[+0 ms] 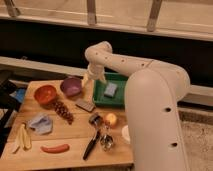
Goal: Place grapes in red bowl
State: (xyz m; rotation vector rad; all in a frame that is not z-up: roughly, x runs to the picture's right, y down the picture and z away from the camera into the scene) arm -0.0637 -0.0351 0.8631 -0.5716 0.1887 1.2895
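The grapes (63, 110) are a dark reddish-purple bunch lying on the wooden table, just below and right of the red bowl (45, 93). The red bowl sits at the table's back left and looks empty. My gripper (93, 79) hangs over the left edge of the green tray, just right of the purple bowl (71, 86). It is above and to the right of the grapes, its fingers are apart, and it holds nothing.
The green tray (120, 101) holds a blue-grey sponge (110, 89). On the table are a dark block (85, 105), a blue cloth (40, 123), bananas (22, 138), a red-orange sausage (55, 148), an orange fruit (110, 119), a black-handled tool (92, 143) and a white cup (127, 133).
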